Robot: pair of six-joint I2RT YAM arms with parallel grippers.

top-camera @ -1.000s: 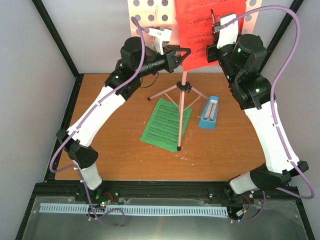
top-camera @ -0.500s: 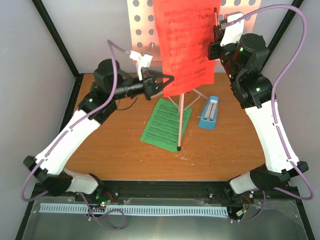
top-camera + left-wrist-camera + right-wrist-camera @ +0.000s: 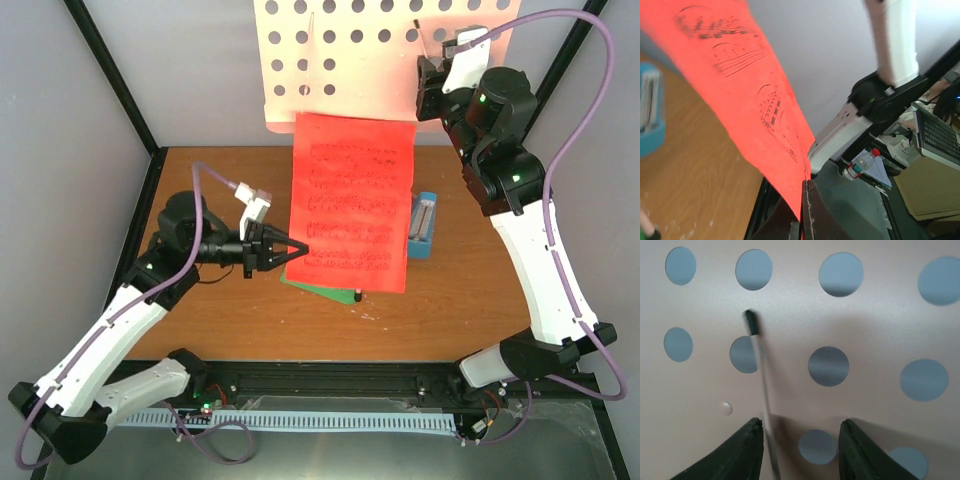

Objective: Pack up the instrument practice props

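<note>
My left gripper (image 3: 291, 247) is shut on the lower left edge of the red sheet-music page (image 3: 350, 205) and holds it in the air over the table's middle. In the left wrist view the page (image 3: 750, 100) runs down into the closed jaws (image 3: 802, 200). The pink hole-punched stand desk (image 3: 370, 50) is at the top, bare. My right gripper (image 3: 425, 85) is open at the desk's right side; its wrist view shows the desk (image 3: 870, 315) right in front of the spread fingers (image 3: 747, 450). The green page (image 3: 318, 287) and the blue metronome (image 3: 422, 225) are partly hidden behind the red page.
A thin wire page holder (image 3: 757, 370) lies against the desk between my right fingers. One stand foot (image 3: 358, 295) pokes out below the red page. Grey walls and black frame posts close in the wooden table (image 3: 220, 320). A water bottle (image 3: 860, 165) stands beyond the table.
My left arm has drawn back and down toward the near left, pulling the red page off the stand desk to above the table. The right arm has stayed put.
</note>
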